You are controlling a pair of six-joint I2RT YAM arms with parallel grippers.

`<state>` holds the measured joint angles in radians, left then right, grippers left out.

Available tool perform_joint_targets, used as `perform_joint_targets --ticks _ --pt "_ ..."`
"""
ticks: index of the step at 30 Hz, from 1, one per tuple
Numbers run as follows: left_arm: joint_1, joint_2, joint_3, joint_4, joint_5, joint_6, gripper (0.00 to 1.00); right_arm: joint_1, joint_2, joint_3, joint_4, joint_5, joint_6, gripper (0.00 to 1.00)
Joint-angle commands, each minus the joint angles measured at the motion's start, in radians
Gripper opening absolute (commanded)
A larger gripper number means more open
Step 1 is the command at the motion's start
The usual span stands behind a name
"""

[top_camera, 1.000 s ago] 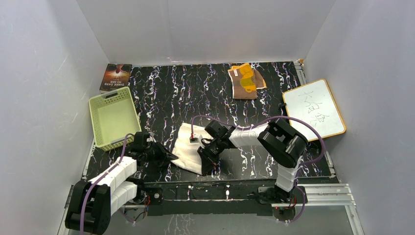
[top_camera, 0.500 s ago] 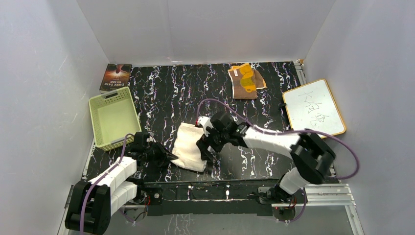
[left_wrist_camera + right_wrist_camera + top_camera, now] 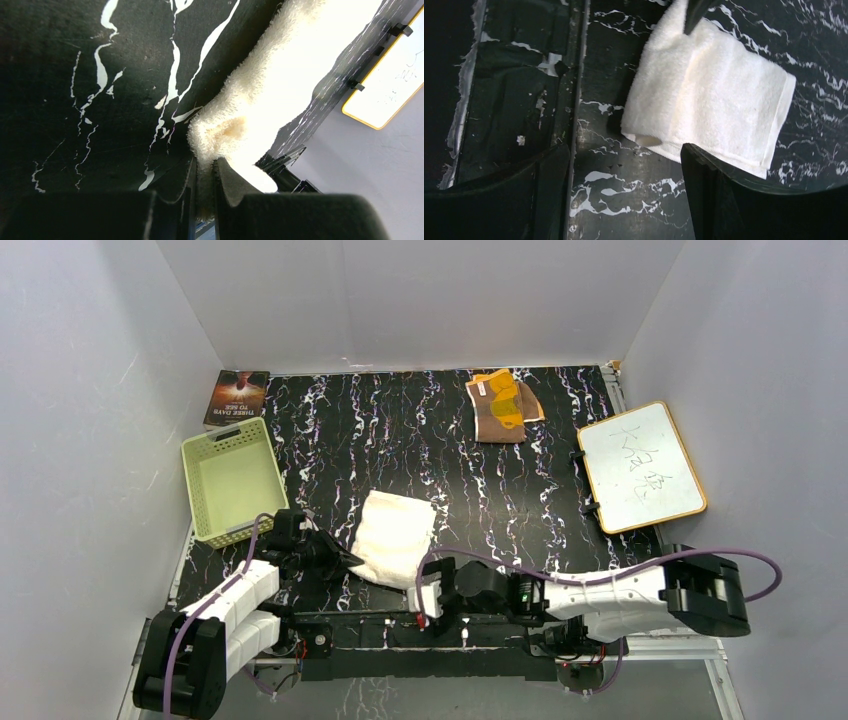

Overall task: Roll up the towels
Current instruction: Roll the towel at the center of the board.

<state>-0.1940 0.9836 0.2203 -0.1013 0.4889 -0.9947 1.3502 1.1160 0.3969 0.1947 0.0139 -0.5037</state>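
The cream-white towel (image 3: 393, 537) lies folded on the black marbled mat, near the front. My left gripper (image 3: 345, 560) is at the towel's left corner, and in the left wrist view my left gripper (image 3: 204, 185) is shut on that fluffy edge of the towel (image 3: 280, 85). Low at the table's near edge, my right gripper (image 3: 428, 598) is open and holds nothing. In the right wrist view my right gripper (image 3: 625, 150) is just short of the towel (image 3: 709, 95). The brown and orange towel (image 3: 503, 408) lies folded at the back.
A pale green basket (image 3: 232, 480) stands at the left and a book (image 3: 237, 396) lies behind it. A wood-framed whiteboard (image 3: 641, 465) lies at the right. White walls close in three sides. A metal rail (image 3: 640, 635) runs along the near edge.
My right gripper has opened, let go of the cream towel and drawn back low to the near edge. The towel now lies flat and folded. The left arm has not moved.
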Motion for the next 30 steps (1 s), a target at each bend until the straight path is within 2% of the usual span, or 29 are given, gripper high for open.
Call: perform_joint_targets --ticks 1,4,7,9,18,30 --pt "0.005 -0.021 -0.012 -0.018 -0.009 -0.009 0.0 0.071 0.086 0.047 0.171 0.079 -0.181 0.79" --pt "0.006 -0.043 -0.028 -0.012 -0.007 -0.021 0.0 0.088 0.156 0.062 0.215 0.1 -0.198 0.7" --pt "0.006 -0.055 -0.04 0.001 -0.003 -0.032 0.0 0.089 0.213 0.085 0.231 0.092 -0.217 0.57" --pt "0.005 -0.057 -0.045 0.011 0.001 -0.035 0.0 0.09 0.25 0.102 0.238 0.094 -0.227 0.54" --pt "0.006 -0.049 -0.056 0.038 0.014 -0.038 0.0 0.085 0.364 0.139 0.286 0.136 -0.211 0.54" --pt "0.006 -0.042 -0.067 0.039 0.018 -0.036 0.0 -0.005 0.38 0.131 0.272 0.09 -0.146 0.51"
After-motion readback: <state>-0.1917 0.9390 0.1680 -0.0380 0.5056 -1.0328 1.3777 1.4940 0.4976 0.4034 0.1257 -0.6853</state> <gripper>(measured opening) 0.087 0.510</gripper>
